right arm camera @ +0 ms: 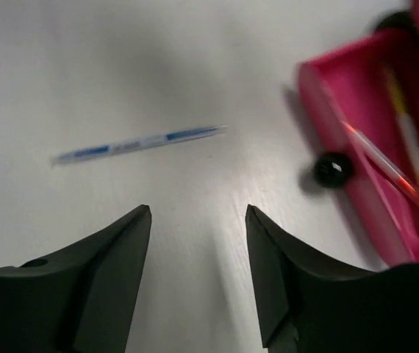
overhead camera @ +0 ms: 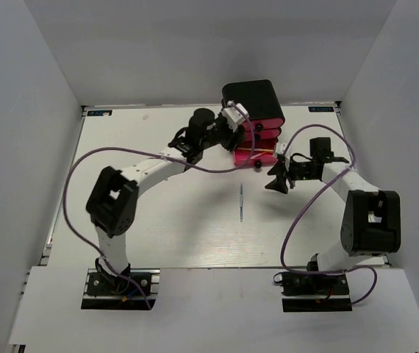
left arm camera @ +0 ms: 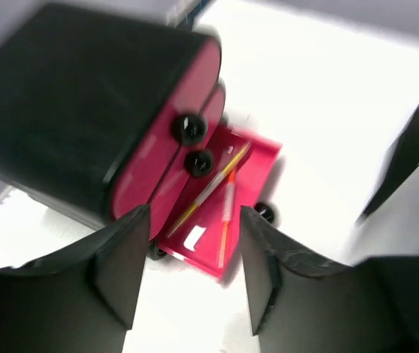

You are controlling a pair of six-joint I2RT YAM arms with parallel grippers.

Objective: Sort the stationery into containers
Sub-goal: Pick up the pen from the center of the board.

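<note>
From the top external view, the black cabinet (overhead camera: 252, 97) stands at the far middle of the table (overhead camera: 158, 228), its 3 pink drawers (overhead camera: 264, 132) facing the arms. The bottom drawer (overhead camera: 256, 156) is pulled out. The left gripper (overhead camera: 230, 134) hangs just beside the drawer fronts on their left, and the right gripper (overhead camera: 277, 180) sits just right of the open drawer, pointing mostly sideways to the left. How wide either pair of jaws stands cannot be read from here. 1 blue-and-white pen (overhead camera: 242, 202) lies alone on the table, apart from the cabinet and nearer the arms.

The left wrist view shows what the overhead one only hints at. The left jaws are spread with nothing between them, and past them the open drawer holds 2 pens, a yellow pen (left arm camera: 213, 184) and an orange pen (left arm camera: 228, 213), lying side by side. The 2 upper drawers are shut, each with a black knob (left arm camera: 189, 129). The loose pen does not appear here.

The right wrist view has the right jaws spread and empty above bare table. The blue-and-white pen lies beyond the fingertips, to the left. The open drawer's corner, its knob and both pens show blurred at the right.
</note>
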